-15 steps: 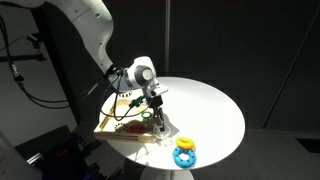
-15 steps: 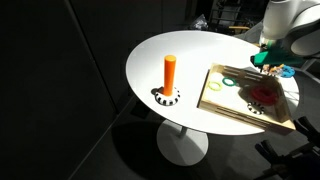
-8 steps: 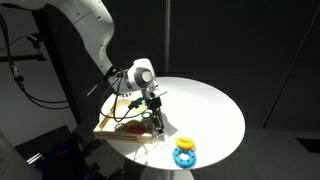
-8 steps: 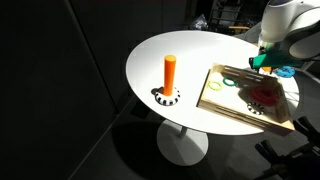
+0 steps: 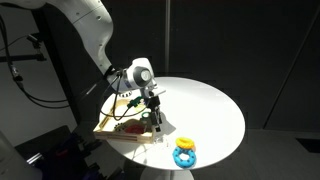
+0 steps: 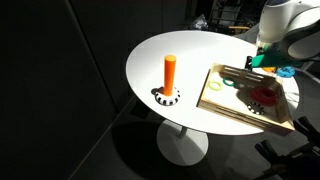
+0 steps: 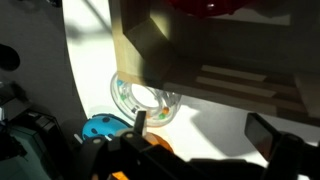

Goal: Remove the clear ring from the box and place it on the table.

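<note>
While the wrist view shows the clear ring (image 7: 145, 100) beside my gripper (image 7: 198, 122), jaws spread wide, the first exterior view shows it only faintly. Whether we touch, I cannot tell.

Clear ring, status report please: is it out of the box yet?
Gripper open, at box edge. Clear ring looks to be on table, against box wall. Blue ring nearby, not blocking.
</note>
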Available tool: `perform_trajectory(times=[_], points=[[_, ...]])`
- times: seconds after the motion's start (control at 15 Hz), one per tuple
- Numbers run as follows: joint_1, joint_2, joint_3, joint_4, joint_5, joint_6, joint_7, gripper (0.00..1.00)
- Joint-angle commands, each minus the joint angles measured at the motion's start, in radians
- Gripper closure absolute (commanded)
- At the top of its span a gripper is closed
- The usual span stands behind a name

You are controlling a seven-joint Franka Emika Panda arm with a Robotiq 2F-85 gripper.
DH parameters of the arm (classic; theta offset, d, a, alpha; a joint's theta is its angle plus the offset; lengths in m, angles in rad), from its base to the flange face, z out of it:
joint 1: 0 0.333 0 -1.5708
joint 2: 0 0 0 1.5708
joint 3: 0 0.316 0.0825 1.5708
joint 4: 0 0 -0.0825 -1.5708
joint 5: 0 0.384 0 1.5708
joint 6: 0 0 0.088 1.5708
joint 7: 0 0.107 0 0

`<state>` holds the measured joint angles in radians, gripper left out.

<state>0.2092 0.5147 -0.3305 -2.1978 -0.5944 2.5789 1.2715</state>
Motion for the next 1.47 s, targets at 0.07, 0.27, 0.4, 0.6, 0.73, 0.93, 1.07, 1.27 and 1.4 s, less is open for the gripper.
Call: perform_trajectory(times=[0.07,0.27,0.4,0.6,0.73,0.93,1.07,1.27,1.4], points=[[-0.001,-0.073,0.005,-0.011,-0.014,-0.041,-0.003,0.00],[-0.010,-0.128,0.024,-0.021,-0.006,-0.053,-0.013,0.00],[-0.024,-0.165,0.048,-0.029,0.008,-0.053,-0.029,0.00],[-0.055,-0.215,0.102,-0.045,0.056,-0.047,-0.090,0.00],[-0.079,-0.248,0.141,-0.060,0.121,-0.045,-0.159,0.00],[-0.116,-0.293,0.198,-0.079,0.253,-0.061,-0.306,0.00],[-0.136,-0.317,0.228,-0.087,0.345,-0.091,-0.414,0.00],[-0.167,-0.346,0.268,-0.082,0.506,-0.172,-0.597,0.00],[-0.180,-0.365,0.282,-0.073,0.599,-0.245,-0.708,0.00]])
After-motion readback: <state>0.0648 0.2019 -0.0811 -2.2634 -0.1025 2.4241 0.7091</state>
